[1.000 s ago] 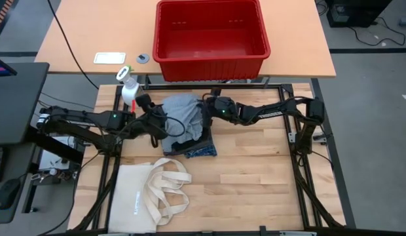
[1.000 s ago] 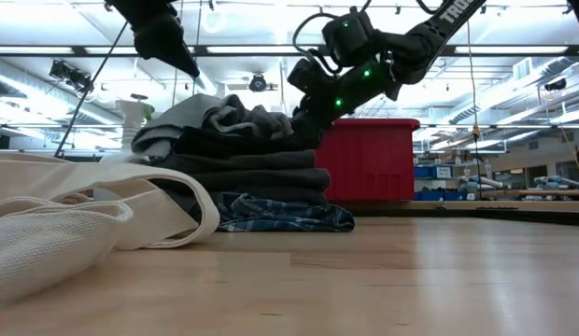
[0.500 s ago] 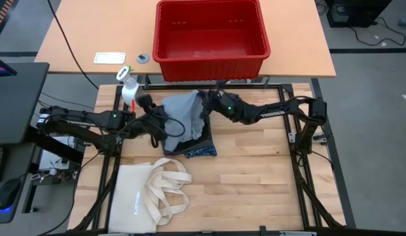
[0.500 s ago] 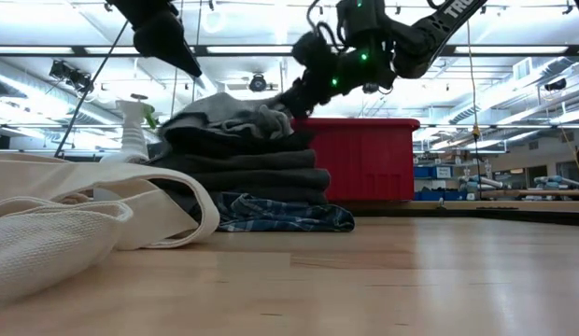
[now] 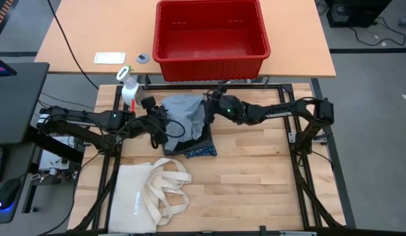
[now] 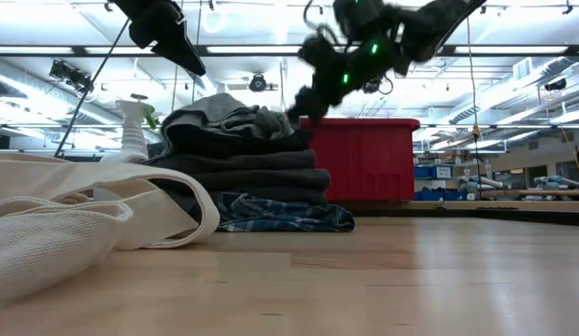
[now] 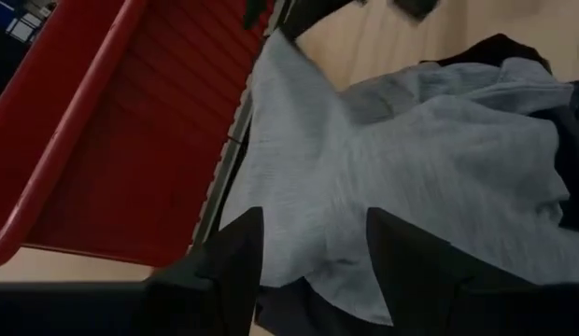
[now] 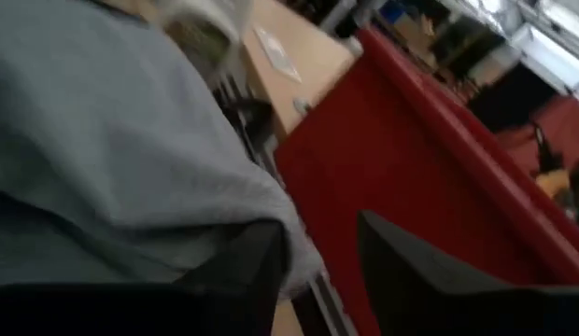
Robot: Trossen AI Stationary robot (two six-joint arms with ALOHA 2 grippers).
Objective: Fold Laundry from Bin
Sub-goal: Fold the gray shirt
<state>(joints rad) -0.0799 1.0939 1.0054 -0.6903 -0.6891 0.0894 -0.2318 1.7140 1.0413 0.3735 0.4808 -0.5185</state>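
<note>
Butcher-block style tabletop (image 5: 255, 183) inside a black frame is where everything's happening, with a second, lighter table behind it that carries the bin (image 5: 211, 38). From above, the bin looks totally empty, just bare red floor, so I'd say the unloading part is done.

All the laundry (image 5: 185, 124) sits in one stack on the wood, just in front of the bin's table. The low view shows it layered: blue plaid shirt (image 6: 280, 215) at the bottom, darker pieces folded flat above, and a light grey piece (image 6: 224, 117) on top that's still rumpled, not squared off. So my read is everything's folded except that last top garment, which needs finishing and smoothing.

The left gripper (image 5: 157, 121) hangs over the near-left side of the stack, fingers apart and nothing between them; its wrist view shows both dark fingers spread above the grey cloth. The right gripper (image 5: 211, 105) is at the far-right edge of the pile, right by the grey piece. Its fingers show a gap in its own wrist view, with cloth just beside one finger, but I honestly can't tell if it's pinching anything.

Other stuff around: a cream tote bag (image 5: 150, 193) lying flat at the near-left of the wood, well apart from the stack, and a spray bottle (image 5: 129, 85) at the far-left corner. Background is a big open lab with strip lights on the ceiling.
</note>
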